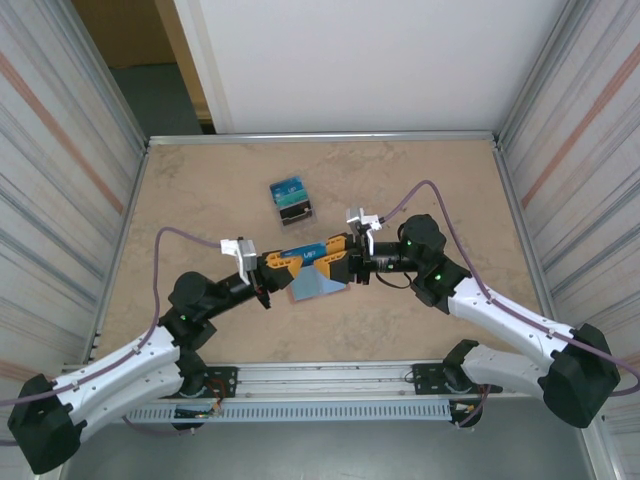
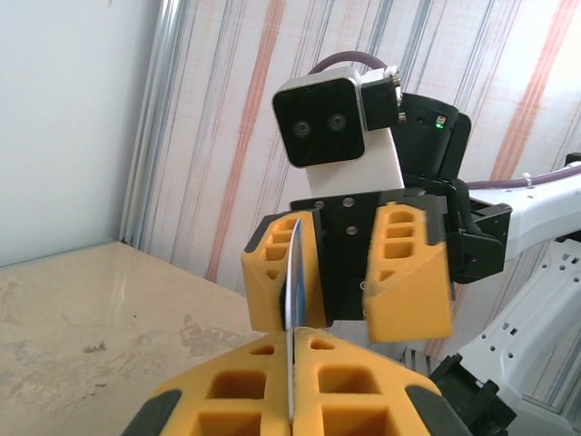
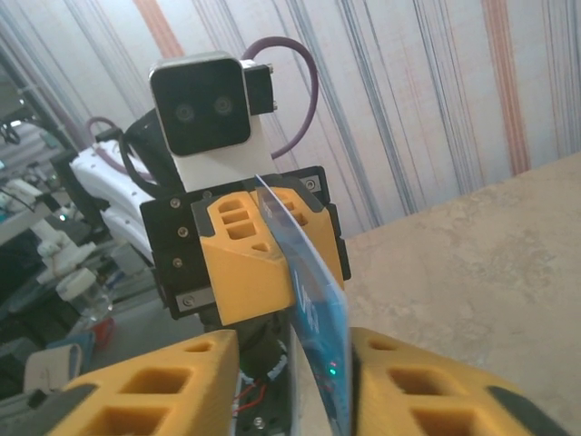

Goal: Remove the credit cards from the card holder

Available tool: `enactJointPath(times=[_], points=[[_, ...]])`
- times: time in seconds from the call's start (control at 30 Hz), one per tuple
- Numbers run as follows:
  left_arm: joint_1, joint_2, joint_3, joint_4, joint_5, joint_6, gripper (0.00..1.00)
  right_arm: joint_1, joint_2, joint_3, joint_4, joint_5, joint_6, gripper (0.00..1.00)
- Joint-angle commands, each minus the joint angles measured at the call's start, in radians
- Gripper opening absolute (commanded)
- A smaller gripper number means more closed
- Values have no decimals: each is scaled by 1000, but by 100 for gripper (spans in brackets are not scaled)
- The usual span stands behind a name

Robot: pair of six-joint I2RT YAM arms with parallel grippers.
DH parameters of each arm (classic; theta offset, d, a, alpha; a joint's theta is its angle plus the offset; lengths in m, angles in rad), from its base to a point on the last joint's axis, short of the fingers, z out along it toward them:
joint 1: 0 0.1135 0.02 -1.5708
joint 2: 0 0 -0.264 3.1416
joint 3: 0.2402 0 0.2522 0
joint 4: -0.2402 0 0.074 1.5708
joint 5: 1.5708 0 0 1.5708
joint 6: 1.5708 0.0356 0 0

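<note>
My left gripper (image 2: 292,352) clamps a blue credit card (image 2: 292,277) edge-on; my right gripper (image 2: 347,309) gapes around its far end. The card holder (image 1: 318,289) lies on the table (image 1: 200,180) beneath. Letting go before the right closes risks dropping it.

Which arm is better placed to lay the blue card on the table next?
Left, probably. The left tool is shut on the credit card and could carry it away. The right tool stands open around the card's far end.
</note>
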Motion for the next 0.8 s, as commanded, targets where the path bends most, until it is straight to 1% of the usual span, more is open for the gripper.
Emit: enactJointPath(times=[0.0,0.03,0.07,0.13,0.23,0.3,0.33,0.4,0.47,0.5,0.57,0.63,0.67,0.7,0.73,0.77], points=[[-1,11,29,36,19,-19,0,4,2,30,23,-42,-19,19],[-1,14,31,38,19,-20,0,6,3,31,20,-42,-21,8],[-1,18,32,38,20,-21,0,7,4,31,17,-41,-23,4],[-2,24,37,37,25,-22,0,12,5,32,7,-48,-34,0],[-1,28,50,10,31,-17,0,17,-1,42,-37,-36,-59,0],[2,9,84,-81,30,10,0,18,-15,51,-99,-10,-91,0],[6,-7,117,-179,30,44,6,18,-27,59,-147,12,-117,0],[6,-39,193,-380,9,120,27,20,-58,69,-230,60,-163,0],[6,-62,271,-577,-45,183,51,21,-98,72,-309,103,-209,0],[6,-69,299,-644,-58,216,60,20,-114,74,-341,120,-226,0],[7,-77,356,-770,-81,273,69,21,-145,73,-406,161,-260,0],[6,-79,401,-849,-107,301,70,22,-172,72,-458,197,-292,0],[6,-77,416,-878,-113,329,78,22,-185,72,-483,213,-304,0],[5,-74,426,-897,-96,359,82,23,-194,74,-502,223,-312,0],[3,-70,434,-908,-75,395,97,23,-205,75,-523,229,-324,0],[1,-65,438,-916,-52,424,99,22,-214,75,-539,230,-333,0]])
